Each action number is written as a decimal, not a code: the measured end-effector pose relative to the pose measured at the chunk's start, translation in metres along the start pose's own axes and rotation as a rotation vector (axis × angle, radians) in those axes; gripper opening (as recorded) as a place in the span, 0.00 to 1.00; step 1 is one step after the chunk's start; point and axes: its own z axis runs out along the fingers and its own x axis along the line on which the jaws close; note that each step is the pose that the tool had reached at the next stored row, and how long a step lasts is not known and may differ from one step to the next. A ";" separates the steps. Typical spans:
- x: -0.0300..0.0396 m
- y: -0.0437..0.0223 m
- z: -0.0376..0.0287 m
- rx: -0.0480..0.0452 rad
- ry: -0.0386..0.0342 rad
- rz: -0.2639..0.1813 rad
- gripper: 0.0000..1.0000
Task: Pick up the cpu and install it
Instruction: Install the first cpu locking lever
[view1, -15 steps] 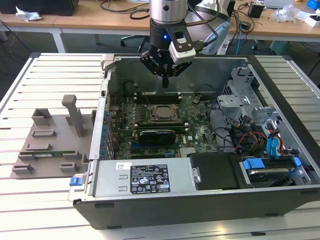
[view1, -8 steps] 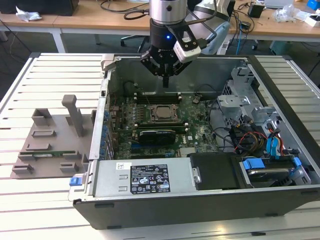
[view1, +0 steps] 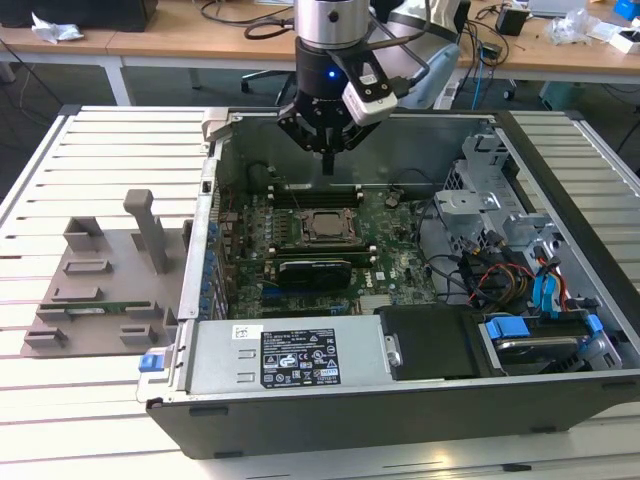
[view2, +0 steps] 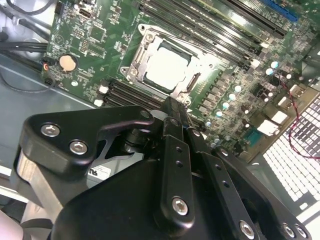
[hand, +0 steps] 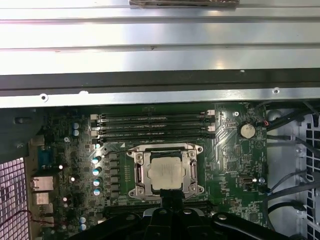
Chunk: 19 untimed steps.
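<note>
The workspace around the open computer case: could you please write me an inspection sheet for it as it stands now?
Surface: slatted white table carrying the open computer case.
Job's things: cpu lies flat inside the socket frame on the motherboard.
Clutter: grey fixture tray on the exterior view's left, a green memory stick in it.
Grippers: gripper hangs above the motherboard, holding nothing.
Cables: bundle beside the drive bays.
Surroundings: wooden desks behind.
</note>
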 end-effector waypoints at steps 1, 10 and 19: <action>0.0013 0.0000 0.0000 0.0000 0.0000 0.000 0.11; 0.0115 -0.0004 0.0001 0.0000 0.0000 0.000 0.11; 0.0203 -0.0008 0.0005 0.0000 0.0000 0.000 0.11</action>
